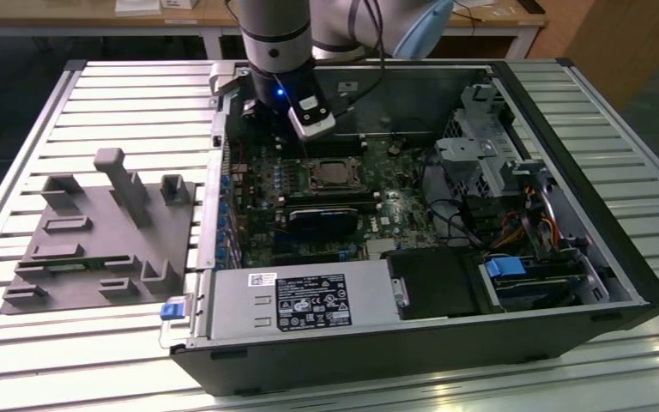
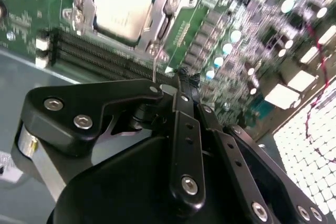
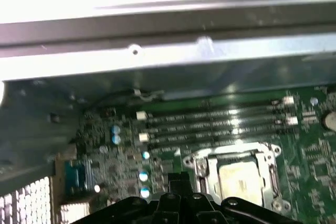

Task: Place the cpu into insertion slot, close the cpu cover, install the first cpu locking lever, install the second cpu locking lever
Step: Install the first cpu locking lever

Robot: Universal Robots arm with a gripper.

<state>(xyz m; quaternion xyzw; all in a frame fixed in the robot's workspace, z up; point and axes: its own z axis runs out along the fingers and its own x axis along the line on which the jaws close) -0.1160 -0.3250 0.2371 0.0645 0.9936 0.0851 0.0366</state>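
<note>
Slatted metal counter [image 1: 604, 112] carries an open computer case [image 1: 604, 283] in the exterior view, with a grey moulded fixture [image 1: 100, 232] on the exterior view's left. Inside the case, a black graphics card [image 1: 323, 219] lies just on the near side of the insertion slot [image 1: 335, 173]. A power supply [image 1: 295, 300] lines the near edge, and a drive cage [image 1: 484, 159] stands toward the exterior view's right. The arm [image 1: 275, 43] drops upright from the far side. Its jaws hang low over the green motherboard [image 1: 261, 184], close beside the slot.

In the second wrist view the cpu [image 2: 119, 8] sits in the slot with the cpu cover [image 2: 164, 22] lying flat around it. Long memory slots [image 2: 100, 59] run alongside. The jaws look drawn together, with nothing seen between them.

In the first wrist view the jaw tips hang just off the cover's corner.
</note>
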